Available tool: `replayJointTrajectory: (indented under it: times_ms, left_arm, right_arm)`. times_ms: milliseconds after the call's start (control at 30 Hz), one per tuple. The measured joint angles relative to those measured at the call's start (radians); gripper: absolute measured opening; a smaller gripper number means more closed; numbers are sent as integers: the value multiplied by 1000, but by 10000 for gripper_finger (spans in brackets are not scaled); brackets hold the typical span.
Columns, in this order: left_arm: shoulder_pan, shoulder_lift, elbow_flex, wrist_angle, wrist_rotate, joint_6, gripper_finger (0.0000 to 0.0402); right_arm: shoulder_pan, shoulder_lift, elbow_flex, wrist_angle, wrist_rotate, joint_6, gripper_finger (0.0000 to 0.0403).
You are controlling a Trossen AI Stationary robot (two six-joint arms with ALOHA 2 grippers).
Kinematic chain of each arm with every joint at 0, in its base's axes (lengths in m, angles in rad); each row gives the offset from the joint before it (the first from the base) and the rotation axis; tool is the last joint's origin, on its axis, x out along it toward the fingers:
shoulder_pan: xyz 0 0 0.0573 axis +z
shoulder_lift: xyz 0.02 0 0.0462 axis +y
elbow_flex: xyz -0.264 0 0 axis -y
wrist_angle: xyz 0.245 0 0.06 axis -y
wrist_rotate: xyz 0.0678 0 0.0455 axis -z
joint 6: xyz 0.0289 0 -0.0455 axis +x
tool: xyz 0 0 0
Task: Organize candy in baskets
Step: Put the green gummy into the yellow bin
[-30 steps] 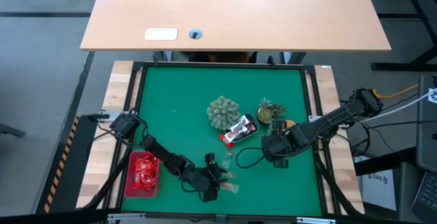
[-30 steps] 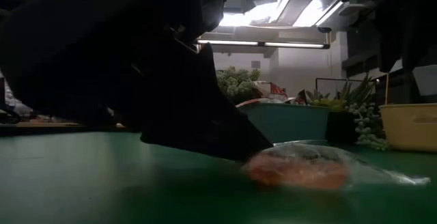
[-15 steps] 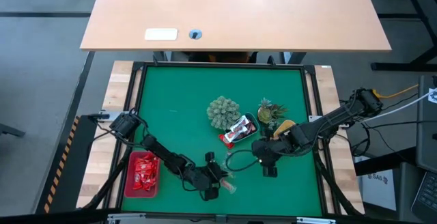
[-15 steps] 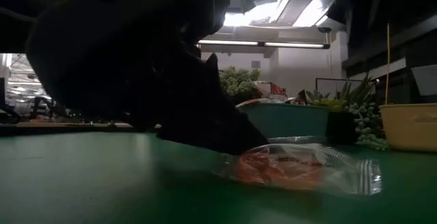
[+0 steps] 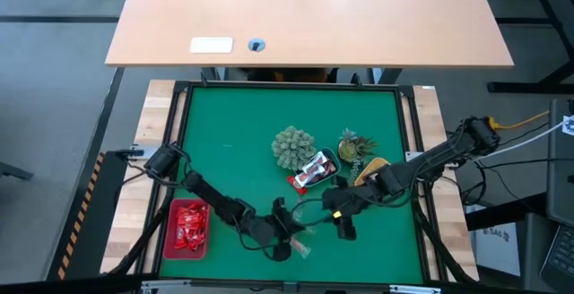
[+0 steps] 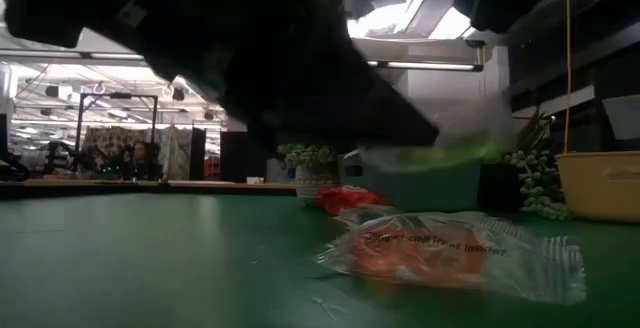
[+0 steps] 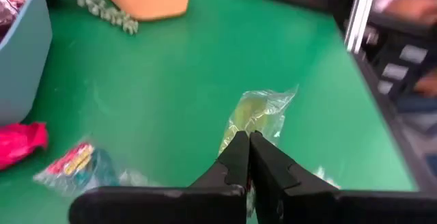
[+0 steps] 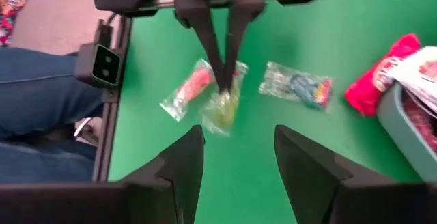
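Nearest the front edge of the green table [image 5: 233, 142], the left gripper [image 5: 300, 237] had its fingers pressed together on a clear-wrapped greenish candy [image 7: 256, 113], which hung clear of the mat with its long axis running on from the fingertips. Just beside it on the mat lay an orange candy in a clear wrapper [image 6: 440, 251], flat, its long side across the low view, and a clear wrapper with blue and red print [image 8: 298, 85], also flat. A loose red candy [image 8: 382, 76] lay next to the pale blue basket [image 5: 316, 170].

The right gripper [image 5: 344, 226] hovered near the left one, its fingers standing well apart with nothing between them.

At the front left the red basket [image 5: 187, 227] was filled with red-wrapped sweets. Further back, near the middle, the pale blue basket held red, dark and white wrapped pieces. To its right sat the yellow-orange basket [image 5: 374, 166]; its contents could not be made out. Two green spiky plant ornaments [image 5: 293, 146] stood just behind these.
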Motion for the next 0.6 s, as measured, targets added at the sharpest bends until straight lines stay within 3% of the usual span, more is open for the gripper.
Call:
replayJointTrajectory:
  times_ms: [267, 600]
  left_arm:
    - [34, 0, 0, 113, 2, -195, 2]
    - [85, -1, 1, 190, 103, -391, 2]
  right_arm:
    - [0, 44, 0, 62, -90, -3, 177]
    - [0, 48, 0, 69, -82, -54, 177]
